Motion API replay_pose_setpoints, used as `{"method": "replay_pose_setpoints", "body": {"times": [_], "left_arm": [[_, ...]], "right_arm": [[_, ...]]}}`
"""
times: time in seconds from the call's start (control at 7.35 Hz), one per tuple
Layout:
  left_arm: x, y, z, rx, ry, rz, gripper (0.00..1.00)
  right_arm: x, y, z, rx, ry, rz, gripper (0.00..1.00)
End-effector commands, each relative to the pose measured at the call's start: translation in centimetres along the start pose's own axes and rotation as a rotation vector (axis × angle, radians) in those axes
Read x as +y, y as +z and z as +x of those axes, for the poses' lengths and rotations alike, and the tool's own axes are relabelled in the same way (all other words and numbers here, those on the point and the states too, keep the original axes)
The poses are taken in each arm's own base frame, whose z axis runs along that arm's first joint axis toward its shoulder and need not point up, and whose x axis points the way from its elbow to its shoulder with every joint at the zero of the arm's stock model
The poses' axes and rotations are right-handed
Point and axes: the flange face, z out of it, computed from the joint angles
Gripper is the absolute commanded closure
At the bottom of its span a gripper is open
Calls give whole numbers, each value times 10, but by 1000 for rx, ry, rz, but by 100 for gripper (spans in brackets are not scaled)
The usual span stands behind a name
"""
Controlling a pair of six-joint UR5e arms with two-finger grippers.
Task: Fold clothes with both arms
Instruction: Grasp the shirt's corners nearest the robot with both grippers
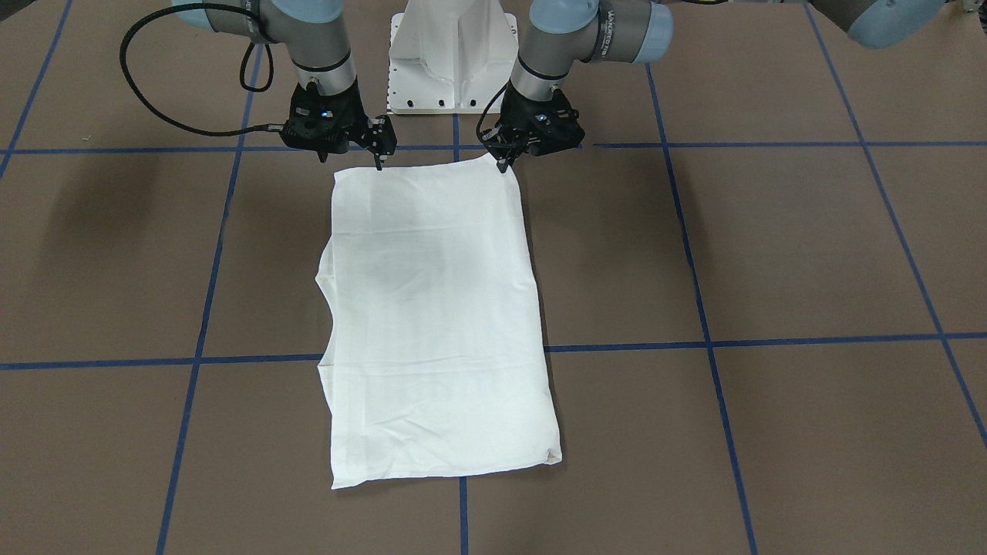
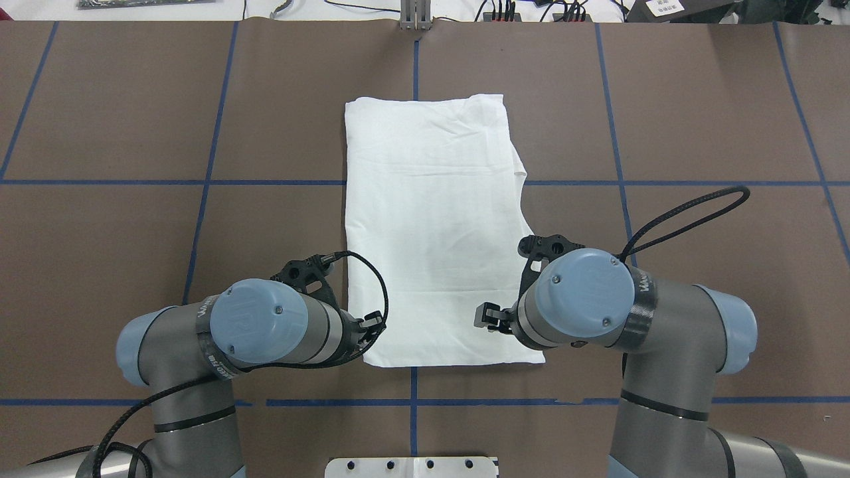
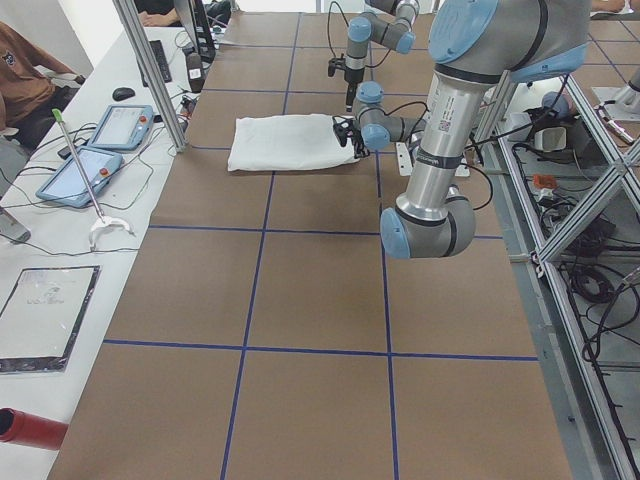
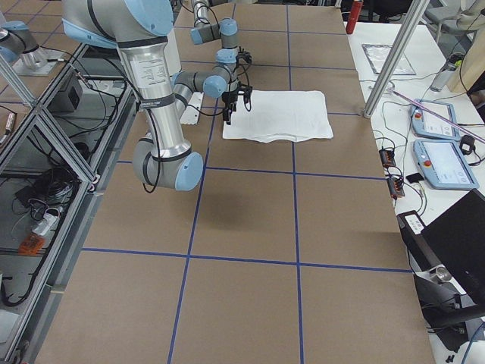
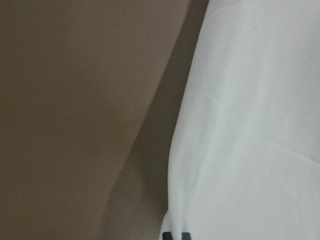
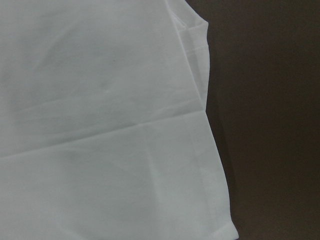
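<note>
— What's at your left, operator?
— The black two-finger left gripper (image 1: 505, 163), jaws drawn narrow, pinches a raised near corner of the white, softly creased fabric shirt (image 1: 436, 308). The shirt lies mid-table, folded into a long rectangle.
— And rightward?
— The right gripper (image 1: 378, 160) hovers wide open near the same near edge; it grips nothing. Your matte brown table (image 1: 771, 247) carries blue tape lines (image 1: 771, 339).

White T-shirt (image 1: 436, 308) folded into long rectangle, lying flat; left tool (image 1: 505, 163), right tool (image 1: 378, 160) at robot-side corners.
</note>
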Motion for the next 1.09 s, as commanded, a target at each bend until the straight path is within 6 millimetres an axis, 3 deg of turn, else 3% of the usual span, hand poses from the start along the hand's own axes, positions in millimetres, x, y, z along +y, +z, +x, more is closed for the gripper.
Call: {"method": "replay_pose_setpoints", "body": {"times": [0.0, 0.27, 0.41, 0.54, 0.95], "left_arm": [[-3, -2, 0, 2, -3, 4, 100], [-5, -7, 3, 12, -3, 4, 100], [-3, -15, 7, 29, -1, 3, 100], [-3, -15, 7, 29, -1, 1, 100], [-3, -14, 6, 26, -2, 2, 100]], "right_arm": [[12, 19, -18, 20, 203, 10, 0], [10, 28, -20, -12, 353, 5, 0], [13, 62, -22, -34, 377, -5, 0], [11, 74, -21, -19, 395, 18, 0], [10, 46, -21, -10, 398, 19, 0]]}}
